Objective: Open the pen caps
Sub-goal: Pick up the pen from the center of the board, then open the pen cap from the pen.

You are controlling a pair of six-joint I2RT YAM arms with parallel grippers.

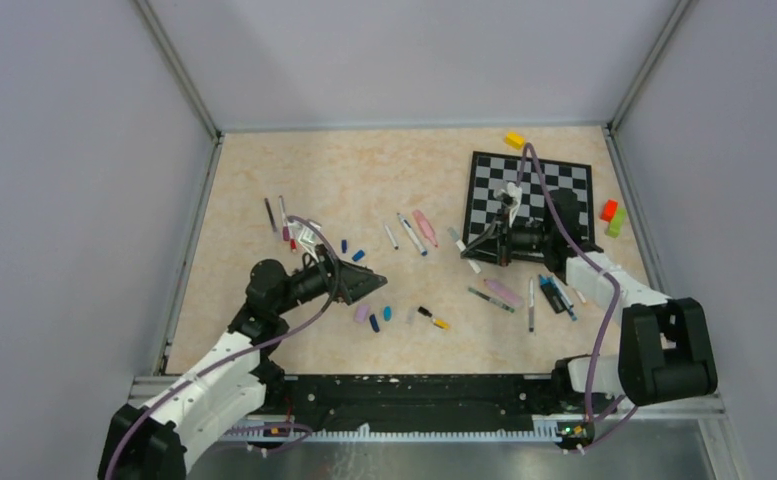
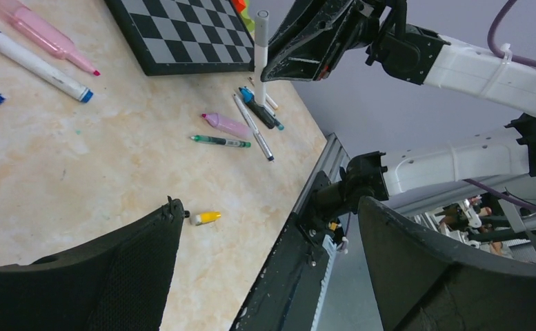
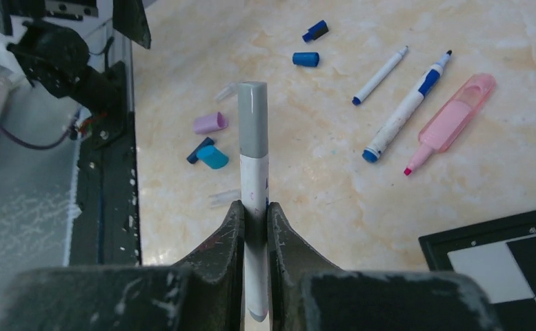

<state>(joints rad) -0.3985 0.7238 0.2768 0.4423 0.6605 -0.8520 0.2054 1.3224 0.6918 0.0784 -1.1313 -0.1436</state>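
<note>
- table: beige, marbled
- chessboard: black and white checks, black rim
- pen: white barrel
- grey cap: on the pen, plain grey
- highlighter: pink, at 10 o'clock of the pen
- lilac cap, teal cap: at 9 o'clock of the pen
- blue cap: at 9 o'clock of the pen
- yellow block: at 12 o'clock of the chessboard
- red block, green block: at 3 o'clock of the chessboard
</note>
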